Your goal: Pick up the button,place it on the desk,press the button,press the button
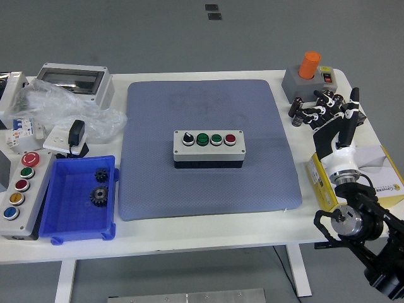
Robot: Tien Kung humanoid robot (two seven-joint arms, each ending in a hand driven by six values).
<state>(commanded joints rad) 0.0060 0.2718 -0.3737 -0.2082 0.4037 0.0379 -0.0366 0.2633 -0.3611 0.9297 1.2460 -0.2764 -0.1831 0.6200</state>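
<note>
A grey button box (208, 148) with a black knob, two green buttons and a red button lies in the middle of the blue mat (208, 107). My right hand (329, 120) hovers over the table's right edge, well to the right of the box, fingers curled in and holding nothing. It touches neither the box nor the mat. The left arm is out of sight.
A grey base with an orange cylinder (308, 72) stands at the back right. A yellow-white carton (379, 170) lies under my right wrist. At the left are a blue bin (76, 202) with gears, a multi-button panel (19, 189), a plastic bag (57, 107) and a grey enclosure (72, 79).
</note>
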